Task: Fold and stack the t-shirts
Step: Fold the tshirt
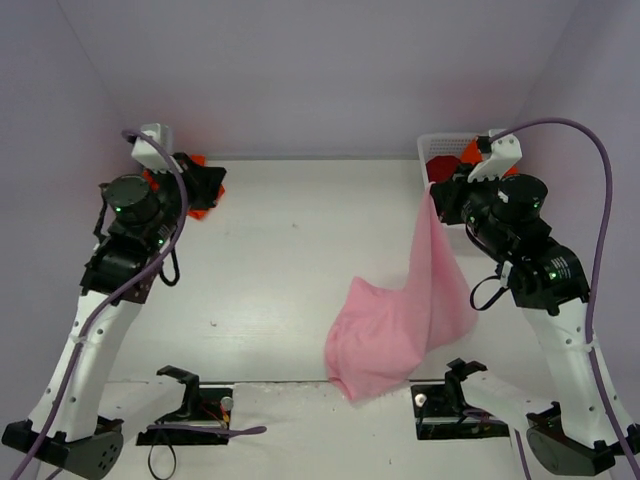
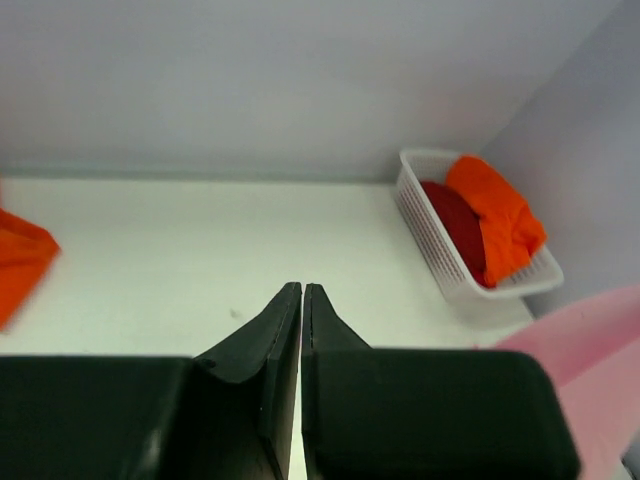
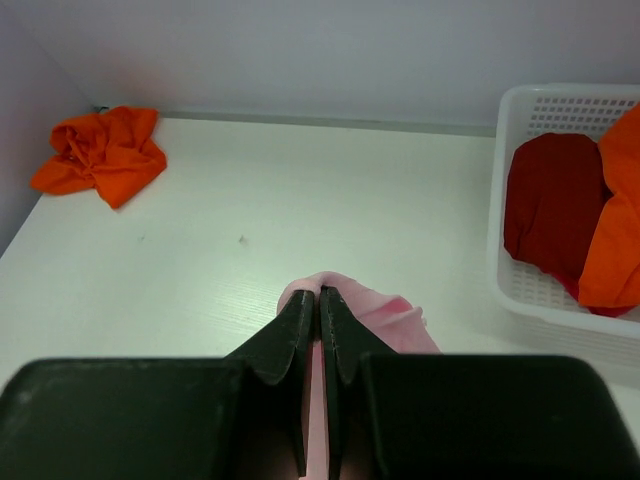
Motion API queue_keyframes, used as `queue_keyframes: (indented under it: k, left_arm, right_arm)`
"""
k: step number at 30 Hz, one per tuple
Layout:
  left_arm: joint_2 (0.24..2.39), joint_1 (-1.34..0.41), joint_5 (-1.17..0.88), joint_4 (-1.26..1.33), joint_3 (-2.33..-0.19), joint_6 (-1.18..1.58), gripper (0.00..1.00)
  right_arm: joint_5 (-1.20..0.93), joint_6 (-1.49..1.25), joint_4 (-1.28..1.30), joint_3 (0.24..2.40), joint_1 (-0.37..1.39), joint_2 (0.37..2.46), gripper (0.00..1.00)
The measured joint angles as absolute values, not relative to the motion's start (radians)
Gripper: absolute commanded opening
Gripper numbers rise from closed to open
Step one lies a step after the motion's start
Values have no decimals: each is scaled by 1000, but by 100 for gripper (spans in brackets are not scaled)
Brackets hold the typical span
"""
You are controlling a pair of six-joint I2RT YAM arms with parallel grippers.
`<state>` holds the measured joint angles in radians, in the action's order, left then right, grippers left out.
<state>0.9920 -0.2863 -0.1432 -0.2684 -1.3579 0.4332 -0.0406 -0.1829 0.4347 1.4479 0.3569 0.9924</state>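
My right pincer (image 3: 320, 300) is clamping shut on the pink t-shirt (image 1: 395, 335), dangling it right of centre; my left pincer (image 2: 301, 300) is sitting shut, empty. Nothing is looking folded: an orange t-shirt (image 3: 100, 155) is lying crumpled upper left, another and a dark red one in the basket (image 3: 520, 290).

From above, the left arm hides most of the loose orange t-shirt (image 1: 204, 211); the left wrist view's corner crops the pink t-shirt (image 2: 590, 350).
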Motion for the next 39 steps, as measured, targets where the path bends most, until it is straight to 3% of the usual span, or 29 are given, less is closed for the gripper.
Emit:
queue_keyframes:
  k: [1,2,3,12,16,21,39]
  left_arm:
    - [991,-303,-154,-254,-1317,454,5]
    - [992,-326,-165,-225,-1272,472,27]
    - [993,-348,-177,-204,-1229,487,38]
    - [1064,-701,-187,-103,-989,633,50]
    - [1086,-828,-163,-10,-875,705,53]
    - [1166,-824,-148,77,-760,781,53]
    - [1721,-764,-238,474,-781,873,53]
  right_arm:
    - [-41,-184,430,1446,357,992,0]
    - [-41,-185,425,1444,357,992,0]
    - [-41,-186,419,1438,357,993,0]
    - [-33,-181,409,1443,357,1020,0]
    - [-30,-178,409,1453,357,1050,0]
    - [-30,-178,408,1463,357,1050,0]
    - [-29,-174,408,1463,361,1047,0]
